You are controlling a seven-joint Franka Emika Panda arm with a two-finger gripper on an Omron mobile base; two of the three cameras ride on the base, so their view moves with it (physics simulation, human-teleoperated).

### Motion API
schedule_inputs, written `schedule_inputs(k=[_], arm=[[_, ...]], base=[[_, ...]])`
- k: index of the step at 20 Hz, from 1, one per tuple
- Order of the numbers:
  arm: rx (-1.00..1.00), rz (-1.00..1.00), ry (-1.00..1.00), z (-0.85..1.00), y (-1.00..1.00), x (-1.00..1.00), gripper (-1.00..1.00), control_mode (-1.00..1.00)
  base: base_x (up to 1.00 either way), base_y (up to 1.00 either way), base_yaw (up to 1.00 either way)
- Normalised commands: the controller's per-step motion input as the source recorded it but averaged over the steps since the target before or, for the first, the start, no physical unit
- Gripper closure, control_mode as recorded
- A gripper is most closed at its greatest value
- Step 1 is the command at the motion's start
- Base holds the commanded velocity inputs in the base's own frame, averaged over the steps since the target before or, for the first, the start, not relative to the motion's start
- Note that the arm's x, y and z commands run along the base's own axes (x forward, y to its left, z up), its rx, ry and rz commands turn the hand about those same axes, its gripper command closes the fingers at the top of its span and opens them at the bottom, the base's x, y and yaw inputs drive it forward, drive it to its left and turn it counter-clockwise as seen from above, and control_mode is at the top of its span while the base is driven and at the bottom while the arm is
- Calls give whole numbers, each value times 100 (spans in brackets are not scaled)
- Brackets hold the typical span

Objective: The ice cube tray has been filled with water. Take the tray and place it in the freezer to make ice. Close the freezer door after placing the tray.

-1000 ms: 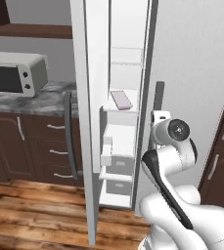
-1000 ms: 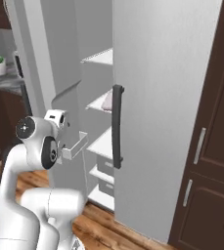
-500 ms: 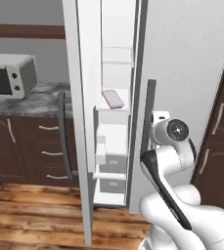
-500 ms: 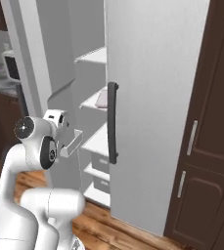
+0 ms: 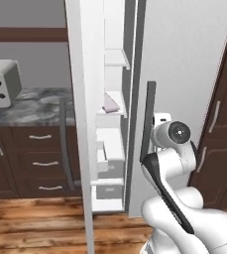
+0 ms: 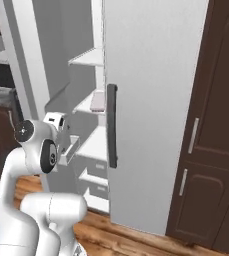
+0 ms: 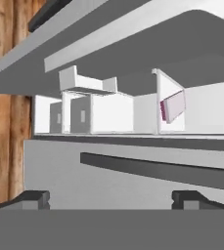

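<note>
- Kitchen, dark brown cabinets; light grey freezer (image 5: 115, 149) compartment stands open.
- Pale pinkish flat ice cube tray (image 5: 110, 103) lies on middle white shelf (image 6: 88, 106), nr its front edge.
- Two-finger gripper (image 7: 111, 199): jaws wide apart, empty.
- Tall grey freezer door (image 5: 83, 124) ajar, to gripper's left; closing judged outstanding.

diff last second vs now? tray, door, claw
The base has driven, so both base views shifted across the kitchen; that is camera motion, not the things moving. The ice cube tray stays on its shelf inside the freezer. The freezer door is still open. The claw stays open and empty, pulled back outside.
</note>
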Motion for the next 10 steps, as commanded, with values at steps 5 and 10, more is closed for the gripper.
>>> schedule_inputs(k=[5,10], arm=[[0,0,0,0,0,0,-100,100],[0,0,0,0,0,0,-100,100]], base=[[-4,60,-28],[-26,37,-27]])
